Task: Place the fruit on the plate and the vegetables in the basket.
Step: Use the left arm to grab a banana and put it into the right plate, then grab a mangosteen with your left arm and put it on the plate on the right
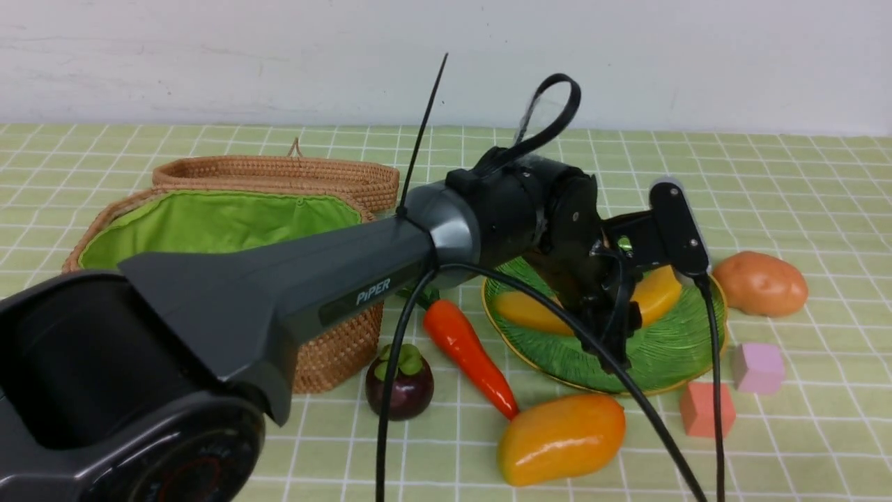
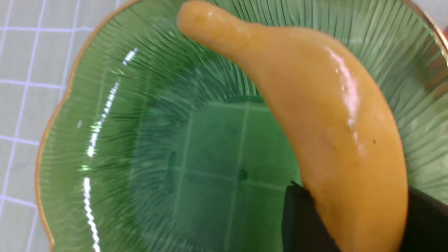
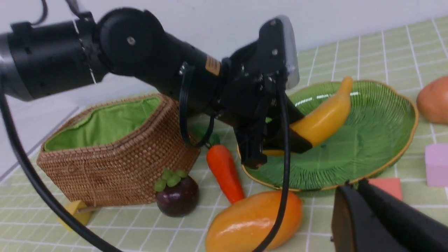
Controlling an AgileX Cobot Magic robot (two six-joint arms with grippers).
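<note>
My left gripper (image 1: 613,328) is shut on the yellow banana (image 2: 336,133) and holds it low over the green plate (image 1: 669,355), tilted with one end up. Its black fingers (image 2: 297,213) press both sides of the fruit. The orange-yellow mango (image 1: 561,438) and the dark-purple mangosteen (image 1: 399,383) lie on the cloth in front of the plate. An orange-red carrot (image 1: 467,348) lies between the basket (image 1: 334,355) and the plate. The tan potato (image 1: 759,284) sits right of the plate. My right gripper (image 3: 355,184) is shut and empty, held high over the table top.
The basket's lid (image 1: 279,174) hangs open behind it and its green lining shows. A lilac cube (image 1: 758,367) and a salmon cube (image 1: 707,409) sit right of the mango. A yellow cube (image 3: 75,215) lies by the basket's base. The left arm's cables hang over the mango.
</note>
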